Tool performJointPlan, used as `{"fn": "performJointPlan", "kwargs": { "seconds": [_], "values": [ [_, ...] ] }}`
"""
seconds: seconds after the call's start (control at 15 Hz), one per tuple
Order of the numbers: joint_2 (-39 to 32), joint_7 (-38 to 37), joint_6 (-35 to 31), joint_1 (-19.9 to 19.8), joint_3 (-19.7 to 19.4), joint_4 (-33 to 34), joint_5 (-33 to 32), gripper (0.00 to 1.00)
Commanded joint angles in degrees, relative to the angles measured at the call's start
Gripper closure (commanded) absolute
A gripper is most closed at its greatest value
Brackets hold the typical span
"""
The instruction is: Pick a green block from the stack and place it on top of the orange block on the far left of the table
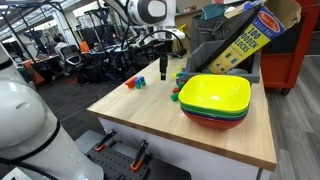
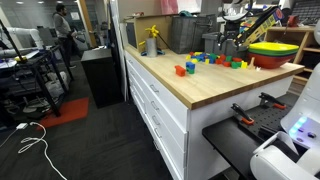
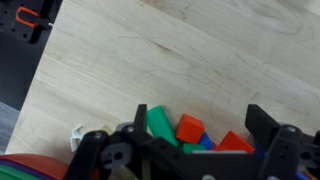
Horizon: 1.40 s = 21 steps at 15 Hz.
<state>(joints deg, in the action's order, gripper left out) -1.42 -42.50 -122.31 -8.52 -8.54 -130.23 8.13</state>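
The stack (image 3: 195,132) of tiny cubes lies right under my open gripper (image 3: 200,135); a green block (image 3: 160,122), two red ones and a blue one show between the fingers. In both exterior views the gripper (image 1: 165,72) (image 2: 232,50) hangs low over the cluster (image 1: 177,90) (image 2: 225,60) and holds nothing. The orange block (image 1: 130,84) (image 2: 180,70) sits apart near the table's end, with a tiny blue cube (image 1: 140,81) (image 2: 190,67) beside it. The light wood table (image 1: 160,120) (image 2: 200,90) carries all of them.
Stacked yellow, green and red bowls (image 1: 215,100) (image 2: 275,50) stand close beside the cluster. A tilted cardboard blocks box (image 1: 245,40) and a grey bin (image 2: 185,35) stand at the back. A yellow object (image 2: 152,40) stands at the far end.
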Motion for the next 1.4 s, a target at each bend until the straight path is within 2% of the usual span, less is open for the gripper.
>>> {"fn": "performJointPlan", "kwargs": {
  "seconds": [0.0,0.73,1.33],
  "values": [
    [-3.0,-0.7,-2.3,-0.6,-1.0,1.8,1.3,0.0],
    [-10.1,-2.9,-6.8,-0.8,-3.8,5.8,-0.5,0.0],
    [-9.9,-5.6,-8.4,-0.3,-5.6,4.3,-4.4,0.0]
  ]
}}
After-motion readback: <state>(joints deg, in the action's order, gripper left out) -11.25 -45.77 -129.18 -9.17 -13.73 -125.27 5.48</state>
